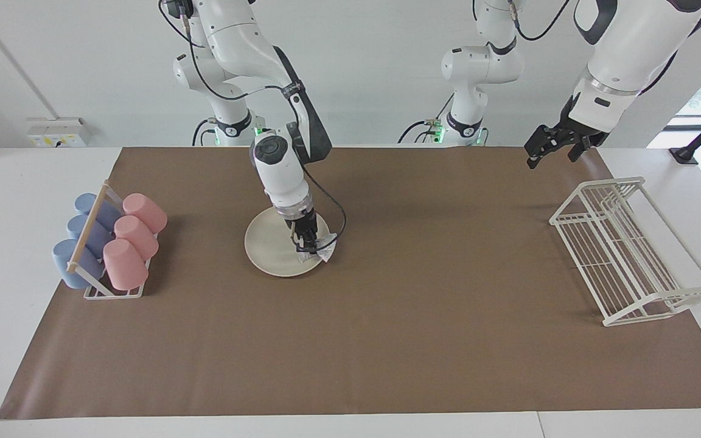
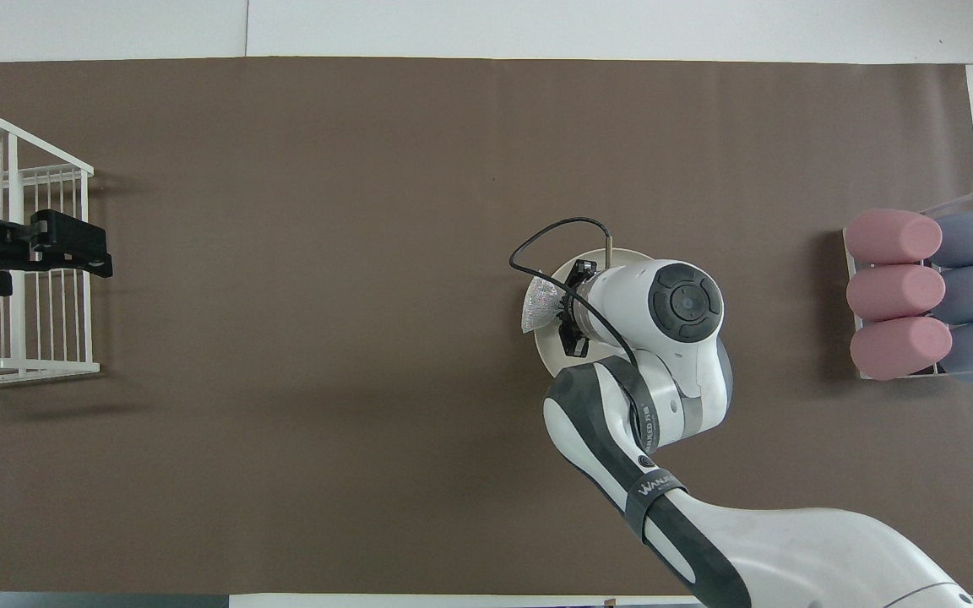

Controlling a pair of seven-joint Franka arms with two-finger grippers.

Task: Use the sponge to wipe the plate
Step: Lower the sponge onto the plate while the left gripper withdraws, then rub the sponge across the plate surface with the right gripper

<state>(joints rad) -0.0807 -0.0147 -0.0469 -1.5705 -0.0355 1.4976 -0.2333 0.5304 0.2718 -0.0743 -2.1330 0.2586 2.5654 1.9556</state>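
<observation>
The right gripper (image 1: 309, 247) is clenched on the soft, light sponge (image 1: 321, 253) at the plate (image 1: 268, 249) rim toward the left arm's end, gripped best at its bunched middle, while the left gripper (image 1: 550, 148) waits released over the rack

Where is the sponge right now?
In the facing view the sponge is pinched in the right gripper, on the plate at its rim toward the left arm's end of the table.

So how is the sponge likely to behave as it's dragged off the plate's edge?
Probably floppy: the sponge, pinched by the right gripper, looks crumpled and droops over the rim of the plate. Its thin mesh suggests it is light. The glossy surface may slide easily, so it could bunch up rather than wipe flat.
</observation>
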